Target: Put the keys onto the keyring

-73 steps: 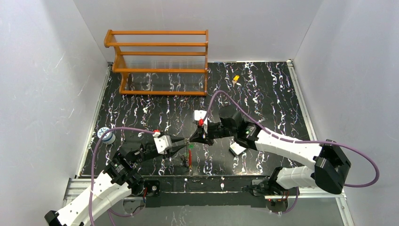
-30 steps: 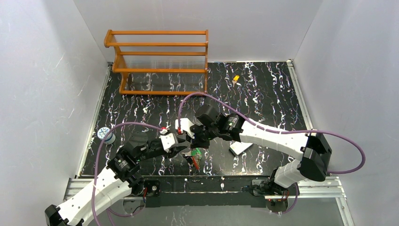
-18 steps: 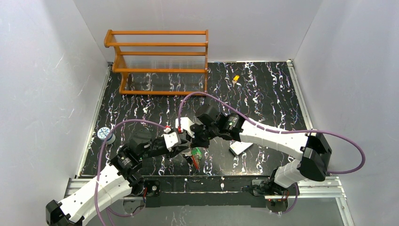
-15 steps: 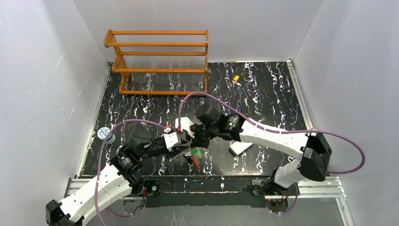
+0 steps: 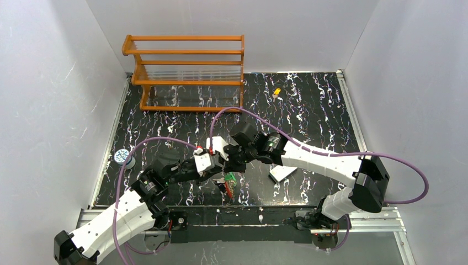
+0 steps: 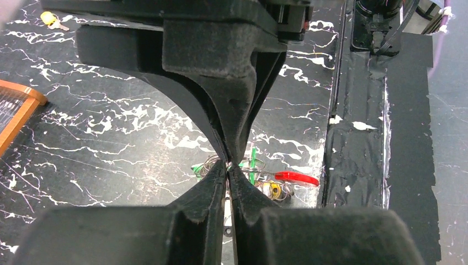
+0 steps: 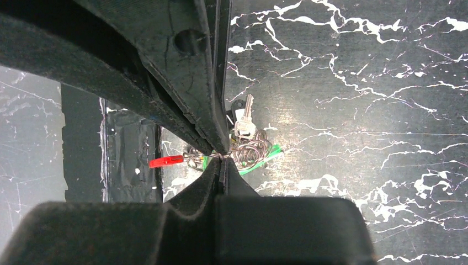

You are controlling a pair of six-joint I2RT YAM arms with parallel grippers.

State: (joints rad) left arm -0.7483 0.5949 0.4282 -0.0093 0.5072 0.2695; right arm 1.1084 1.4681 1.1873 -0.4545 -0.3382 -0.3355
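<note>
Black marbled worktop [image 5: 320, 116] is crowded at the middle of its near edge, where the left gripper [image 6: 228, 172] and right gripper [image 7: 222, 165] are met tip to tip. Both pairs of jaws are pressed together, the right seemingly on wire of the keyring [image 7: 245, 150], the left on what cannot be told. Opposed pulling could see the ring slipped and dropped. The yellow key [image 5: 277, 92] lies unthreaded by the far edge.

One high rear overview, two close wrist views over keyring [image 7: 254, 149]
</note>
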